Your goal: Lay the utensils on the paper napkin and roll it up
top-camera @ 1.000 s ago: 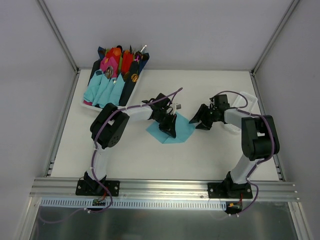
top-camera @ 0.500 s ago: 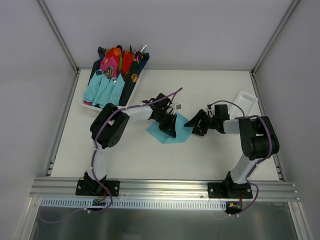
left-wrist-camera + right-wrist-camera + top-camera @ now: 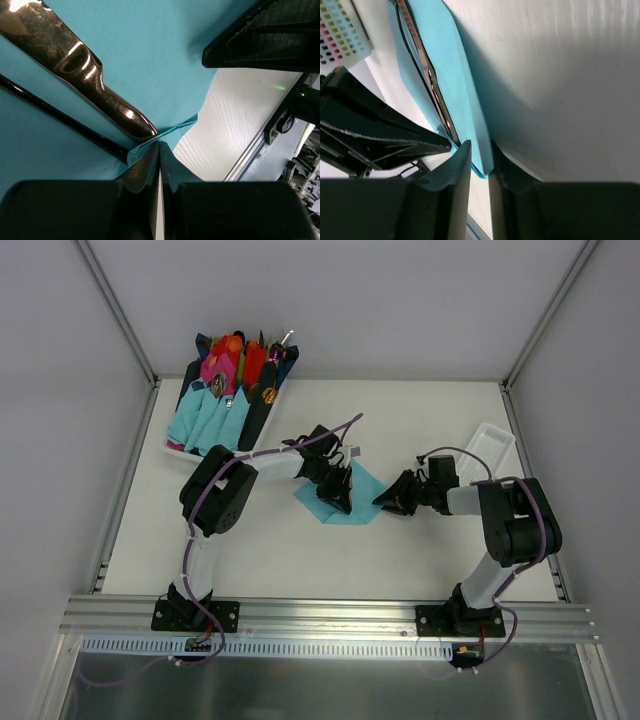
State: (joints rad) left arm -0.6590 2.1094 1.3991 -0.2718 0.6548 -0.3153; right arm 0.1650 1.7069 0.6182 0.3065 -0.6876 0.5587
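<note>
Teal paper napkin (image 3: 345,495) at centre frame on the desk, utensils (image 3: 85,75) lying on it. Right gripper (image 3: 385,498) now moved in from the right, jaws pinching the napkin's right edge; left gripper (image 3: 338,492) jaws clamped on the near corner. Ready to begin rolling.

Top camera is looking steeply down over the whole table (image 3: 420,540) from above and behind the arm bases. Both wrist cameras are sitting very close to the paper napkin (image 3: 362,490), facing it from opposite sides and sharing its teal sheet (image 3: 150,60) (image 3: 455,85).
</note>
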